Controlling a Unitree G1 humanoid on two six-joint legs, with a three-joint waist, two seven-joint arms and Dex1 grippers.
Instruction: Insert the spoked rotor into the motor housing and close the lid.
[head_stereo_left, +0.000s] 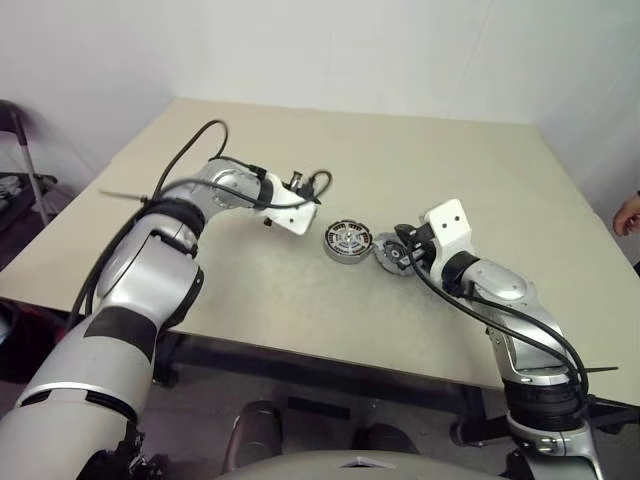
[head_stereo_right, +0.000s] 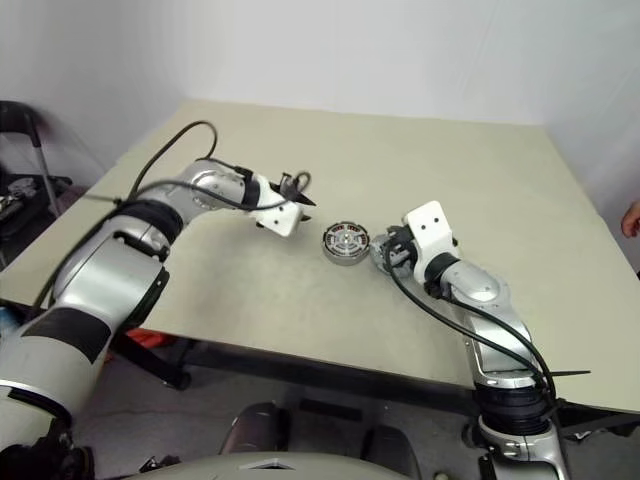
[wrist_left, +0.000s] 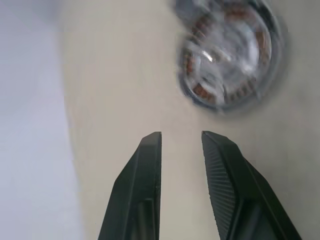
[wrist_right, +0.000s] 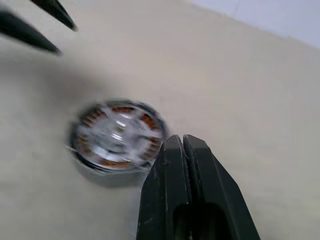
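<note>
1. A beige table (head_stereo_left: 300, 290) is seen across the middle of the left eye view, from the upper centre down to the lower right.
2. The motor housing (head_stereo_left: 348, 241) is seen lying flat on the table just right of the frame's centre; copper-coloured windings are shown inside its silver wall in both wrist views, under a silver spoked part in its middle. Whether that part is the spoked rotor cannot be told.
3. A smaller grey disc (head_stereo_left: 390, 253) is seen just right of the housing, at the tip of the right tool; it is partly hidden, so it cannot be told whether it is the lid or whether it is touched.
4. The left tool (head_stereo_left: 318, 186) is seen up and to the left of the housing, apart from it. In the left wrist view its two fingers (wrist_left: 142, 185) are shown a small way apart with bare table between them, and nothing is held.
5. The right tool (wrist_right: 184, 145) is seen just right of the housing. In the right wrist view its fingers are pressed together, with nothing visible between them, and their tips are shown against the housing's near rim.
</note>
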